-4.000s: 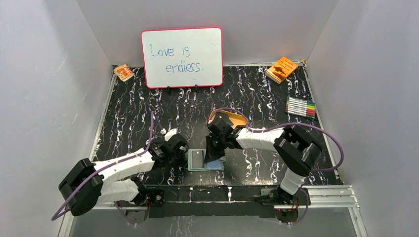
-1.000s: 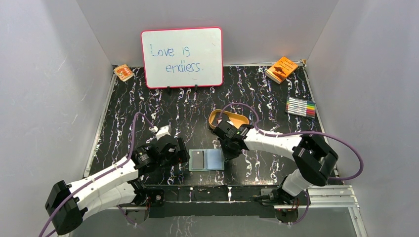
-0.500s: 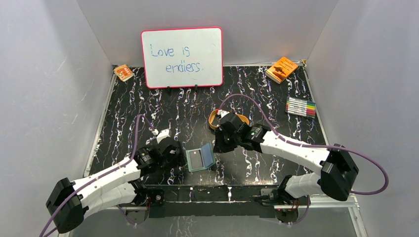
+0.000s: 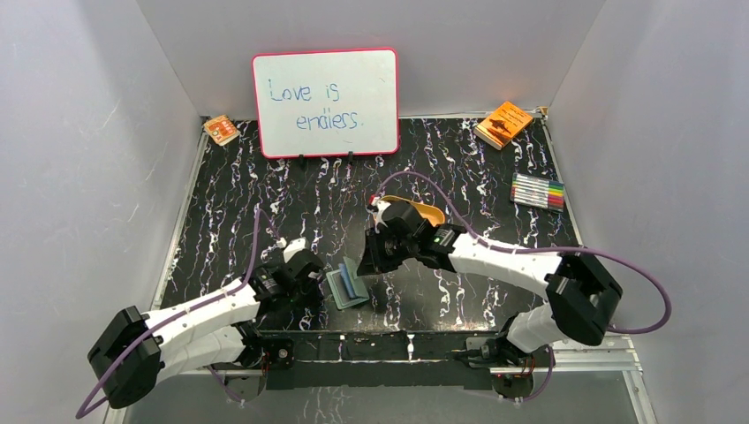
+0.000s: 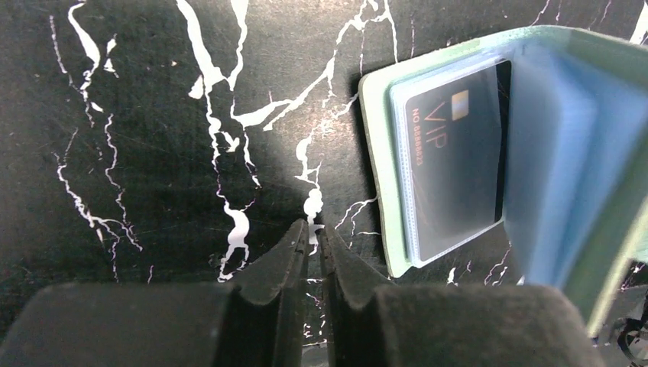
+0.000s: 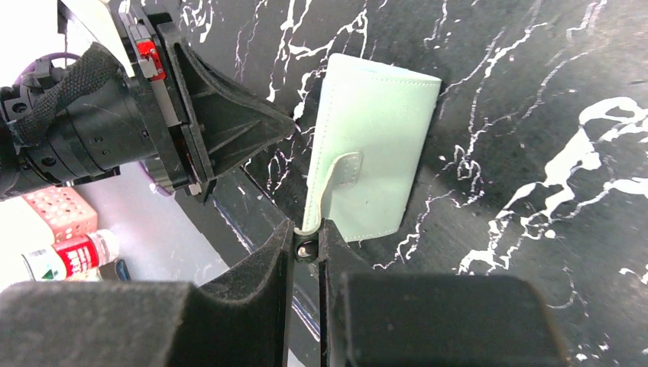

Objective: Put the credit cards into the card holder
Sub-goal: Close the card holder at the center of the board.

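where the card holder (image 4: 349, 287) lies near the front edge of the black marbled table (image 4: 265, 194), between the two arms, i read it as half folded: the left half is flat on the table and the right half is raised. the right gripper (image 6: 307, 233) is pinched on the closing strap (image 6: 330, 187) of the raised half, at the end that carries the snap button (image 6: 306, 248). in the left wrist view, one dark credit card (image 5: 455, 160), marked vip, sits inside a clear sleeve (image 5: 405, 99) on the flat half. the left gripper (image 5: 313, 237) stands just left of the card holder and apart from it. its fingers are almost together with nothing between them. i cannot tell whether its tips touch the table.
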Controlling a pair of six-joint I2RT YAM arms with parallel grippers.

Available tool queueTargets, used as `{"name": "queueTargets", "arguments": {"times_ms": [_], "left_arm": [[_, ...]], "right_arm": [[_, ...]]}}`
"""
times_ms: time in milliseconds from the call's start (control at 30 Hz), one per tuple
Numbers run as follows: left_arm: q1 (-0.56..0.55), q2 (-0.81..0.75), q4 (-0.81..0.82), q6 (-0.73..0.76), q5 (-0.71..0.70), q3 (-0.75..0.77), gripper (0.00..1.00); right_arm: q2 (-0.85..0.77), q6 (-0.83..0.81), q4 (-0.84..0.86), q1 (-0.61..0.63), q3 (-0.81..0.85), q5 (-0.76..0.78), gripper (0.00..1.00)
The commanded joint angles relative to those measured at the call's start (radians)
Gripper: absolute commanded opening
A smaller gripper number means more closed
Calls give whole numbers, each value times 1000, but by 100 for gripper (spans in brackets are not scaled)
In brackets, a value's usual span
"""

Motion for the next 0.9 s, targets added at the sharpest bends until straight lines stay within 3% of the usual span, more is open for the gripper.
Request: {"name": "queueTargets", "arguments": {"times_ms": [0, 333, 367, 467, 567, 667, 867], "left_arm": [[0, 10, 25, 0, 17, -24, 8], [-1, 8, -43, -36, -39, 1, 2], [0, 0, -63, -46, -53, 8, 2], [0, -36, -116, -69, -91, 23, 3], [0, -76, -147, -81, -114, 34, 4], [0, -99, -178, -88, -136, 56, 4], [0, -132, -223, -95, -159, 107, 7]], "right_arm": [[45, 18, 97, 17, 2, -78, 0], [218, 6, 123, 71, 57, -154, 0], [227, 2, 121, 75, 65, -160, 5], [223, -6, 121, 80, 78, -168, 39], [188, -21, 87, 81, 96, -168, 57], [133, -54, 23, 81, 114, -166, 66], [-9, -102, -37, 64, 61, -46, 66]]}}
